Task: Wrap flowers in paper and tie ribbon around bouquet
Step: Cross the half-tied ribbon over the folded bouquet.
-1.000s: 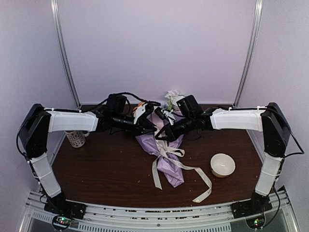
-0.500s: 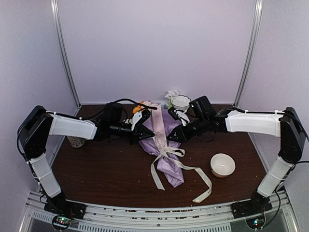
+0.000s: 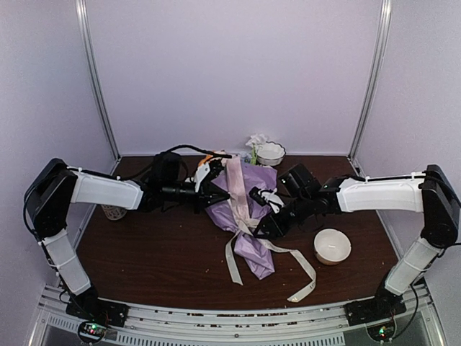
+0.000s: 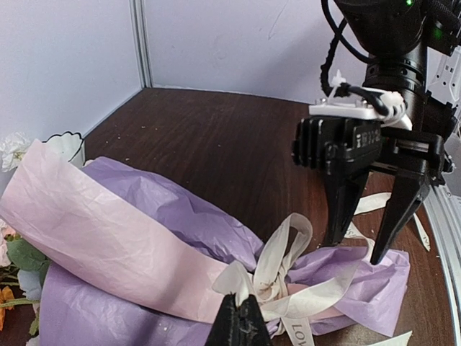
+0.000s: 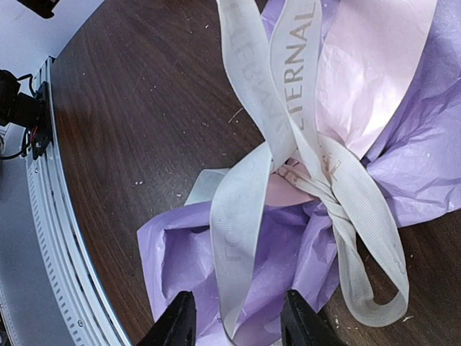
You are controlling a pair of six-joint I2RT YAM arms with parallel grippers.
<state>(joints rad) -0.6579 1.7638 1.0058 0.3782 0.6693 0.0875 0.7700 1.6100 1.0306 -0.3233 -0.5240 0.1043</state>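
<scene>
The bouquet point(image 3: 253, 186) lies mid-counter point(image 3: 158, 252), wide end toward the back wall and narrow tail pointing at the arm bases. Its lilac paper point(image 4: 166, 209) shows a broad pale pink fold point(image 4: 101, 238) running lengthwise. Flowers point(image 4: 16, 259) poke out at the wide end: green leaves, a white bloom and a bit of orange.

The cream ribbon point(image 5: 238, 216) is knotted around the waist of the cone, with two loops and two long tails trailing over the wood. Woven lettering on one band reads "ETERNAL" point(image 5: 297, 68). Another strand in the left wrist view starts "LO", and the rest is cut off.

The left pincer point(image 4: 241, 324) is closed tight, its tips above the upper part of the bouquet, back from the knot. Whether it pinches any ribbon cannot be told. The right pincer point(image 5: 238, 321) stands partly open above the bouquet's waist, just right of the knot, with one ribbon tail running between its fingers, ungripped.

A round white bowl point(image 3: 332, 246) sits to the right of the bouquet.
</scene>
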